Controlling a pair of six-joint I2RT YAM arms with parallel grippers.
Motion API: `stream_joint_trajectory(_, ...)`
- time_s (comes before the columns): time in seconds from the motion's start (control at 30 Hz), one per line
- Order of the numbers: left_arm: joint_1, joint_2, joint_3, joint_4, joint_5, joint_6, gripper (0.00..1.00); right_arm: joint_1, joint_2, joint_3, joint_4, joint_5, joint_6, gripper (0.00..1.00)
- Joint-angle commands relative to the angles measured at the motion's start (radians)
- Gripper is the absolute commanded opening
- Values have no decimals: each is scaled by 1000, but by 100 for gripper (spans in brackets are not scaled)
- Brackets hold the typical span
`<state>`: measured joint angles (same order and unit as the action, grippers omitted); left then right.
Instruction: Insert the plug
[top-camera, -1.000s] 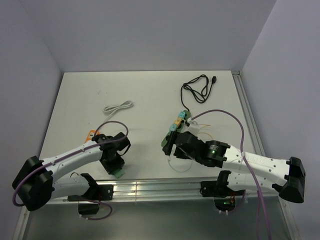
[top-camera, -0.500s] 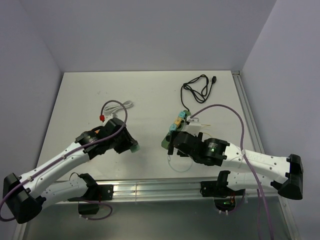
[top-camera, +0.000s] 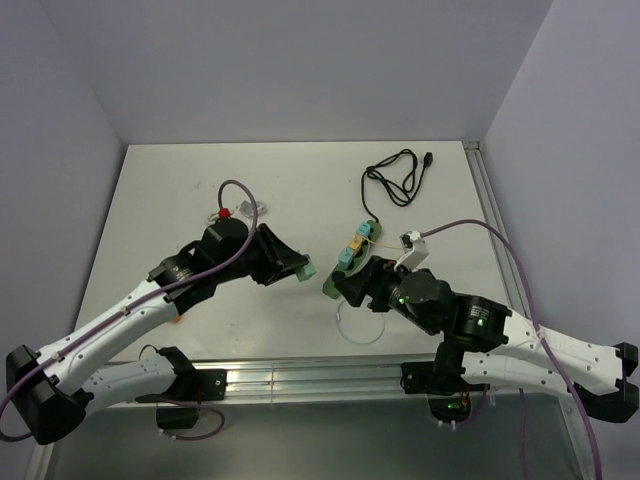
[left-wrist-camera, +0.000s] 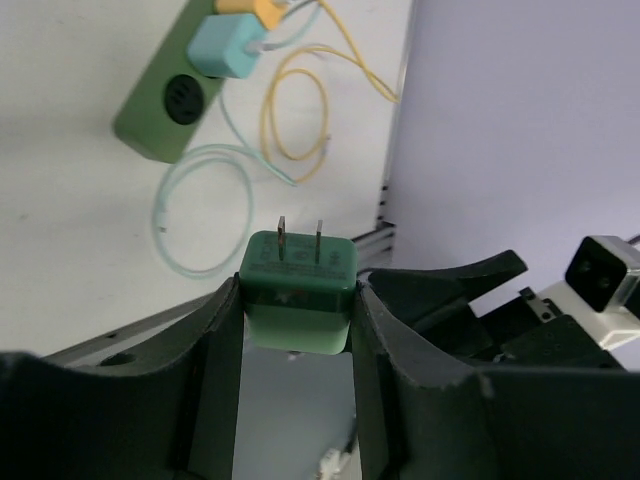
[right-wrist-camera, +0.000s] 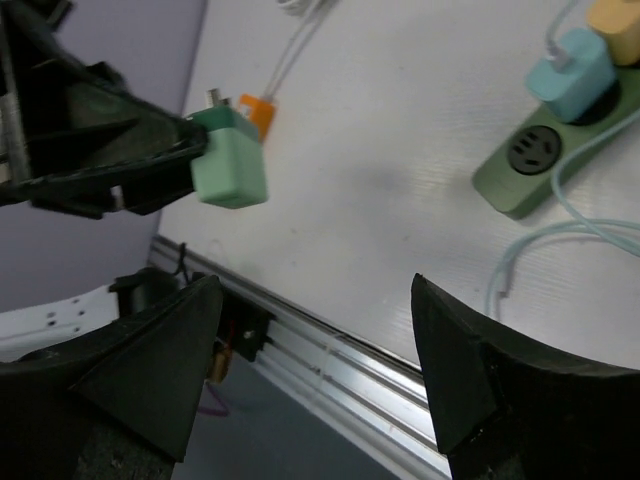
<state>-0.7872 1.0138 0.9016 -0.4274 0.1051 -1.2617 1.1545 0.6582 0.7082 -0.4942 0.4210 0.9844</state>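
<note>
My left gripper (top-camera: 296, 268) is shut on a green two-prong plug (left-wrist-camera: 298, 288), held above the table with its prongs toward the power strip. The dark green power strip (left-wrist-camera: 165, 108) lies ahead and to the left in the left wrist view, apart from the plug. Its empty socket (left-wrist-camera: 183, 97) is at the near end, beside a light blue charger (left-wrist-camera: 228, 50) and a yellow one (left-wrist-camera: 256, 9). My right gripper (top-camera: 345, 288) is open and empty, over the strip's near end. In the right wrist view the plug (right-wrist-camera: 230, 162) is upper left and the strip (right-wrist-camera: 540, 165) at the right.
A teal cable loop (left-wrist-camera: 200, 215) and a yellow loop (left-wrist-camera: 300, 110) lie by the strip. A black cable (top-camera: 395, 180) is coiled at the back right. A white cable (top-camera: 248, 208) lies behind my left arm. An aluminium rail (top-camera: 300, 378) runs along the front edge.
My left gripper has carried the green plug from the front edge up and right, close to the power strip. My right arm has shifted right and turned toward the strip's near end.
</note>
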Motion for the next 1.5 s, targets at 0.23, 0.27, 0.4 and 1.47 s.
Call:
stream_joint_trajectory(0.23,-1,-49,-55,211,62,-329,0,92,139,97,244,33,-144,80)
stream_joint_trajectory(0.27,0,-47,-52,204,64,-341,0,106,161,106,249,68,-151,79)
stream_joint_trajectory(0.4,-1,-37,-23,148,74,-409,0,169,190,109,287,200,-190,75)
stream_joint_trajectory(1.47,-6,-46,-46,141,208,-498,0,244,297,116,335,429,-311,48)
